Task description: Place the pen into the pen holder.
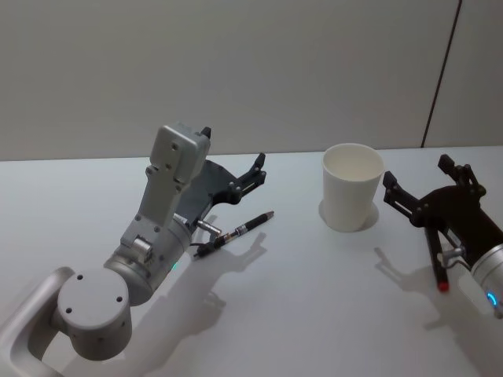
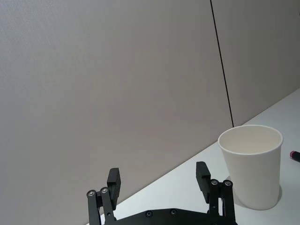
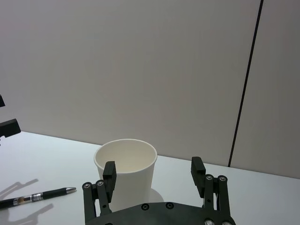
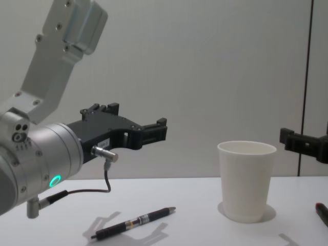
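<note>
A black pen (image 1: 236, 231) with a silver tip lies flat on the white table (image 1: 299, 314), left of centre; it shows again as the pen (image 4: 133, 223) and the pen (image 3: 40, 196). The pen holder (image 1: 352, 187), a white paper cup, stands upright and empty to its right, also visible as the cup (image 2: 253, 164) and the cup (image 4: 246, 179). My left gripper (image 1: 233, 149) hovers open and empty above and just behind the pen, its fingers (image 2: 114, 180) spread wide. Right of the cup, my right gripper (image 1: 418, 173) is open and empty, pointing toward the cup (image 3: 125, 173).
A dark stick with a red tip (image 1: 441, 275) lies on the table under the right gripper, seen again as a red tip (image 4: 320, 209). A grey wall (image 1: 236, 71) runs along the table's far edge.
</note>
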